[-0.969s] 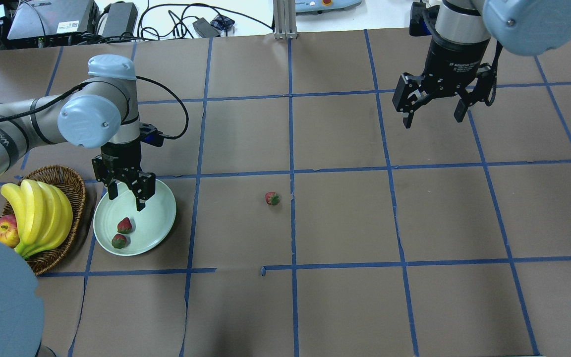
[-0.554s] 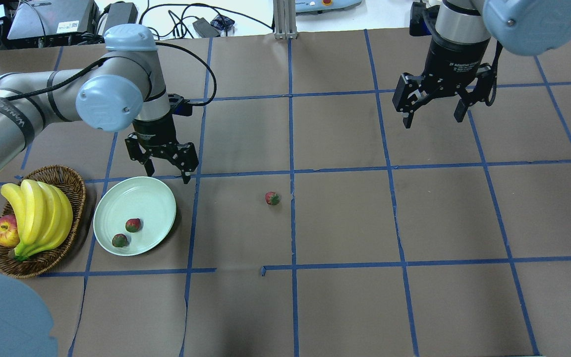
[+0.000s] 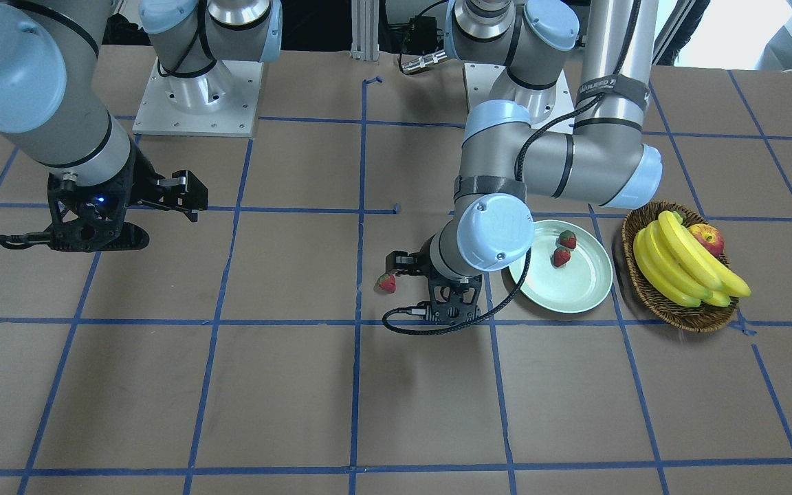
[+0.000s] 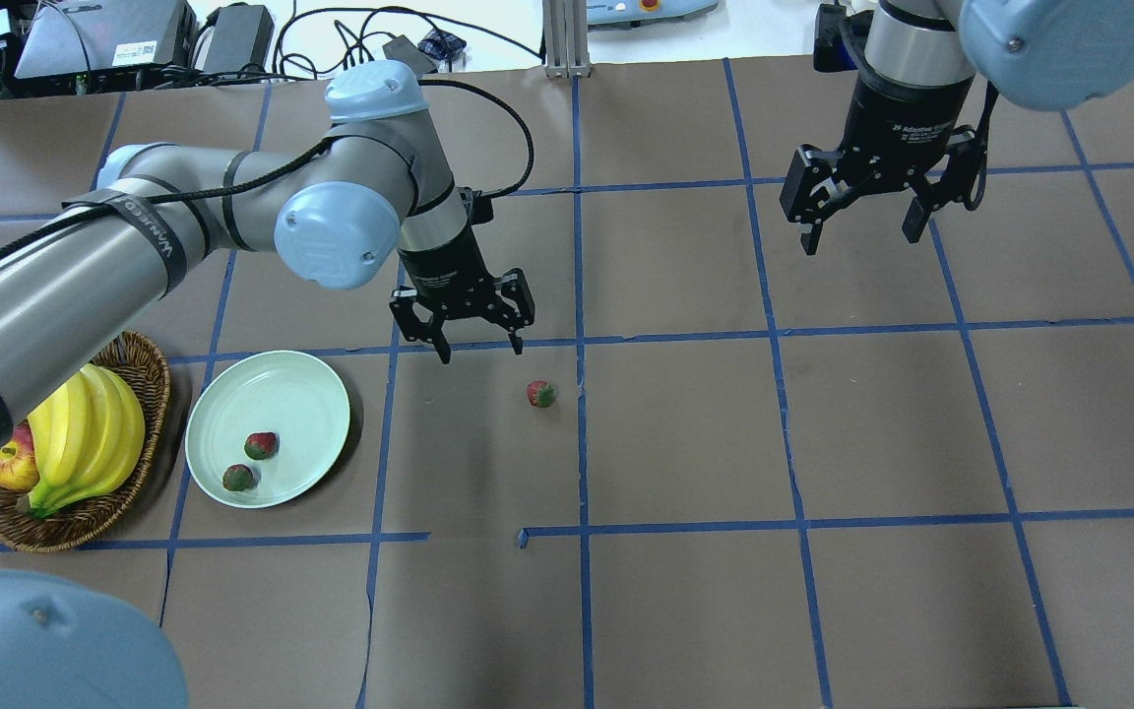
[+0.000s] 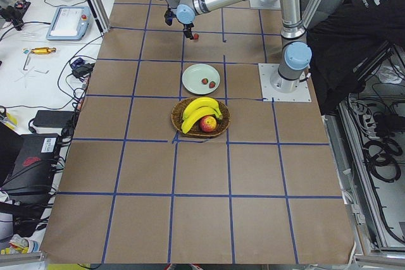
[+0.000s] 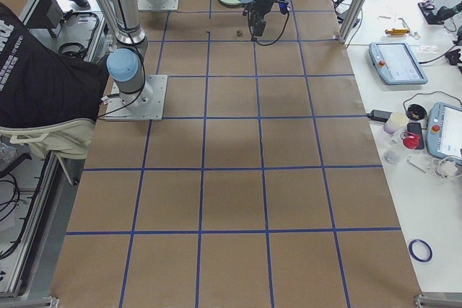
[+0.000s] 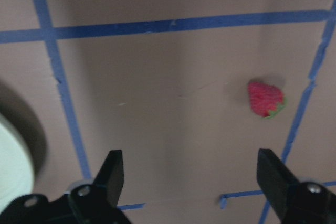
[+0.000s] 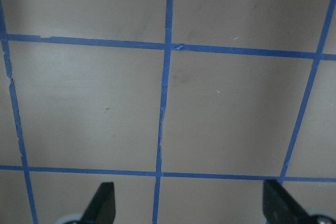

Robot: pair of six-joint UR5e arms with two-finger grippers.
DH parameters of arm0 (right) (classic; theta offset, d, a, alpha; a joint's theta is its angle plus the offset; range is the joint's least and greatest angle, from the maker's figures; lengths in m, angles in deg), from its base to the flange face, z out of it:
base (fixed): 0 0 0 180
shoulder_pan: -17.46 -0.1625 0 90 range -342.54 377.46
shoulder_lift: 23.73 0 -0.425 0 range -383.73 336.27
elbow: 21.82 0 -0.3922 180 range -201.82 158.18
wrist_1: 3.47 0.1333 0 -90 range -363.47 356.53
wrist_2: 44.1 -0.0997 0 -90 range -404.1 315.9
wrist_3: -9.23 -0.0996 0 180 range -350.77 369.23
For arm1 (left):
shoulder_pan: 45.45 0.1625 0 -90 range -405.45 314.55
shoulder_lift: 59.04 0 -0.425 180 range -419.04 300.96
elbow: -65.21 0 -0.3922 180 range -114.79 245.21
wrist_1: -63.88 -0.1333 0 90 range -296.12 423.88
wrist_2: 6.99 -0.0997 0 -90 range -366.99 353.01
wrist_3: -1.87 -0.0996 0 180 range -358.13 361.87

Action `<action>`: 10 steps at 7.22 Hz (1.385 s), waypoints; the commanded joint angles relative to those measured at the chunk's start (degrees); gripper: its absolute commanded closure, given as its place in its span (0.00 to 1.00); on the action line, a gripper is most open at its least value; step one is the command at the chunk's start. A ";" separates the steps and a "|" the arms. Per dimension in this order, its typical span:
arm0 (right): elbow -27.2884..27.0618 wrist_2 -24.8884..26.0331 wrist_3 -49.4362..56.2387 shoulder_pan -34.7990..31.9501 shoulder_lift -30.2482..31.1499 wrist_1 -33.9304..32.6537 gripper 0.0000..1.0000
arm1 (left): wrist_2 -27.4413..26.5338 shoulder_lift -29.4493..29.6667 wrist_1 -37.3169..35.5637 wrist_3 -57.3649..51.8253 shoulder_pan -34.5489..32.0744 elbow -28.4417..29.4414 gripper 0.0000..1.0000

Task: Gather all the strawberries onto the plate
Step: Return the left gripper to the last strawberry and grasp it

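Overhead exterior shows the left gripper [image 4: 481, 351] spread and empty, hovering just short of the loose strawberry [image 4: 540, 394], which lies on the table [image 4: 685, 443] beside a blue tape line [image 4: 580, 433]. Two strawberries [image 4: 261, 445] sit in the plate [image 4: 291, 389]. Centre the jaws over the berry before descending, then close gently; its tilt is hard to read here. The right gripper [image 4: 860, 239] hangs splayed, well apart

Left pincer [image 4: 477, 351] spread wide, pointing down, right pincer [image 4: 861, 238] spread, raised
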 commanded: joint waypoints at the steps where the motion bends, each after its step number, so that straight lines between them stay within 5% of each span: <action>1: 0.00 -0.07 -0.03 0.00 0.00 0.03 0.00 | 4.45 3.83 -6.78 5.29 -1.93 -1.48 0.13; 3: 0.00 -0.06 0.06 0.00 0.00 0.03 0.00 | 4.28 6.38 -8.47 5.04 -2.12 -1.48 0.18; 4: 0.00 -0.07 -0.03 0.00 0.00 0.03 0.00 | 4.01 6.92 -8.39 4.60 -2.12 -1.48 0.38; 5: 0.00 -0.07 0.06 0.00 0.00 -0.06 0.00 | 3.66 7.01 -7.95 4.33 -2.12 -1.48 0.96; 10: 0.00 0.02 0.06 0.00 0.00 0.03 0.00 | -3.54 3.24 -3.04 4.07 -2.20 0.18 1.00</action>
